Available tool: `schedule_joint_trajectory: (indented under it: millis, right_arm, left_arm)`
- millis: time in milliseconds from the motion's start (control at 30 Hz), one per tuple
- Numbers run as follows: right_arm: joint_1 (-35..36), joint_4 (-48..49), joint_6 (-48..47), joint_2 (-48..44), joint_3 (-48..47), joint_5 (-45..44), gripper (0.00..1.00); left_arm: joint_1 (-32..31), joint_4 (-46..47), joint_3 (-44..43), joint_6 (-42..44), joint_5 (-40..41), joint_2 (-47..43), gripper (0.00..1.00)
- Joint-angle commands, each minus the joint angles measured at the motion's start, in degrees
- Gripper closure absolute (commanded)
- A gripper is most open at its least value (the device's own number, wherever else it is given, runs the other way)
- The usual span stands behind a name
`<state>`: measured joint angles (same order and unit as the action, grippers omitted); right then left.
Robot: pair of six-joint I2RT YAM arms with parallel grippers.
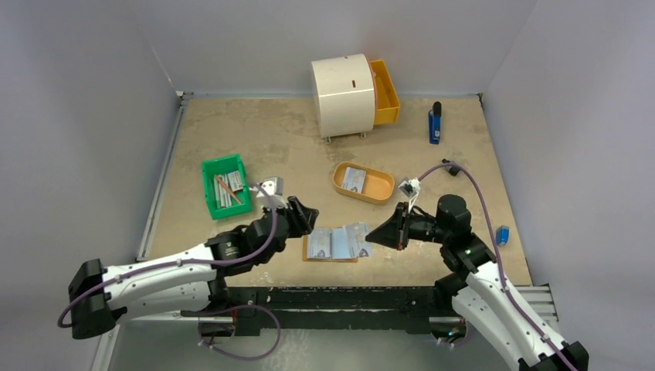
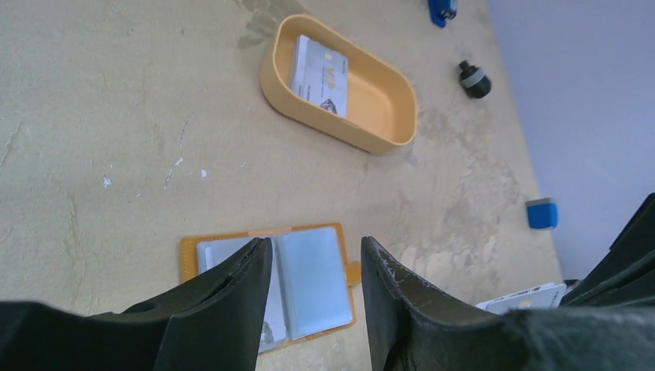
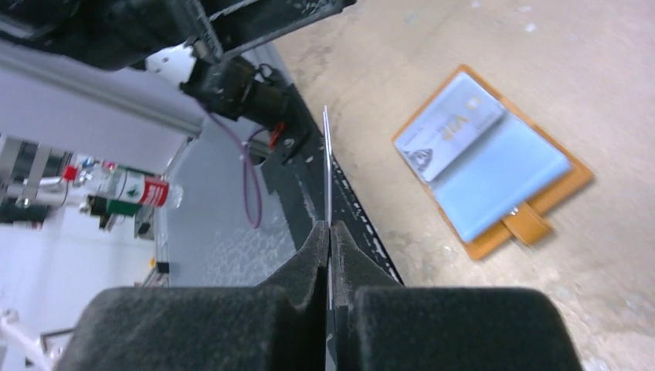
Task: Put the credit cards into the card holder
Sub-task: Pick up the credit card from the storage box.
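Observation:
The tan card holder point(image 1: 332, 244) lies open near the table's front edge, its clear pockets facing up, and one card point(image 3: 452, 131) marked VIP sits in its left page. My right gripper point(image 3: 329, 226) is shut on a thin white credit card point(image 3: 327, 154), seen edge-on, just right of the holder point(image 3: 494, 166). That card also shows in the left wrist view point(image 2: 525, 297). My left gripper point(image 2: 317, 241) is open and empty, hovering over the holder's point(image 2: 309, 278) left half. Another card point(image 1: 354, 179) lies in the orange oval tray point(image 1: 378, 187).
A green bin point(image 1: 226, 185) with grey bars stands at the left. A white round drawer unit point(image 1: 344, 94) with an orange drawer point(image 1: 385, 93) stands at the back. A blue object point(image 1: 435, 124) lies at the back right, and a small blue block point(image 1: 503, 234) at the right.

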<state>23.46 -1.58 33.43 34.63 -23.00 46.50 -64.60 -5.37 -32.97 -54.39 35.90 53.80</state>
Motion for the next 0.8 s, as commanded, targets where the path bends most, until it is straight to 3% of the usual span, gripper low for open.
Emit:
schedule_joint_trajectory:
  millis: [0,267,433,767]
  right_arm:
    - [0.0,7.48,0.82,-0.54,-1.42,9.79,1.0]
    - [0.0,16.51,6.8,1.22,-0.98,12.33,1.0]
    - [0.01,29.21,16.87,1.09,0.53,14.07,1.0]
    - [0.0,49.48,31.45,2.3,2.25,14.76,1.0]
  left_arm:
    - [-0.1,4.25,3.24,0.06,1.46,-7.38,0.54]
    - [-0.09,16.52,4.84,4.25,-13.17,-10.47,0.54]
    - [-0.09,24.3,4.72,5.09,-22.45,-10.92,0.55]
    - [-0.05,31.66,4.14,3.66,-32.15,-10.66,0.56]
